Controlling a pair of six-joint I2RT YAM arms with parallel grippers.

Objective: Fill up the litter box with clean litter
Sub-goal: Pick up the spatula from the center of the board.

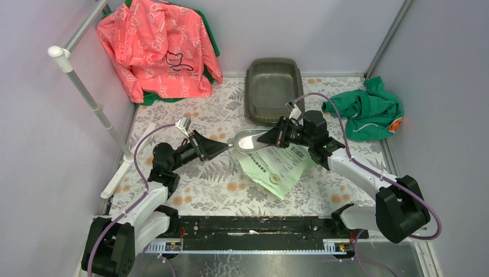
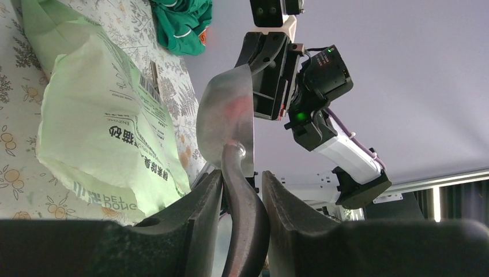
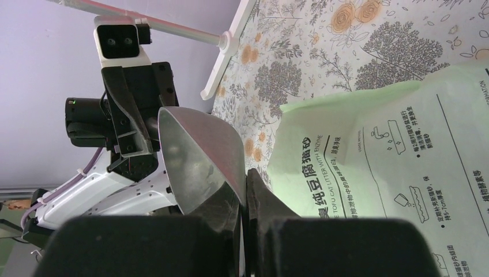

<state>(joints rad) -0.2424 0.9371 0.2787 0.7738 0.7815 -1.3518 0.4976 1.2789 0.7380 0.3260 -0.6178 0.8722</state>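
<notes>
The litter box [image 1: 273, 91] is a dark tray lying at the back middle of the floral mat; I see no clean litter in any view. A metal scoop [image 1: 249, 141] hangs between both grippers above the light green bag [image 1: 275, 167]. My left gripper [image 1: 228, 147] is closing on the scoop's dark handle [image 2: 245, 219], which runs between its fingers. My right gripper [image 1: 266, 138] is shut on the rim of the scoop's bowl [image 3: 196, 156]. The bag also shows in the left wrist view [image 2: 98, 115] and the right wrist view [image 3: 375, 161].
A pink garment [image 1: 158, 46] hangs on a white rack pole [image 1: 92, 98] at the back left. A green cloth [image 1: 369, 112] lies crumpled at the back right. Grey walls close in the mat on three sides.
</notes>
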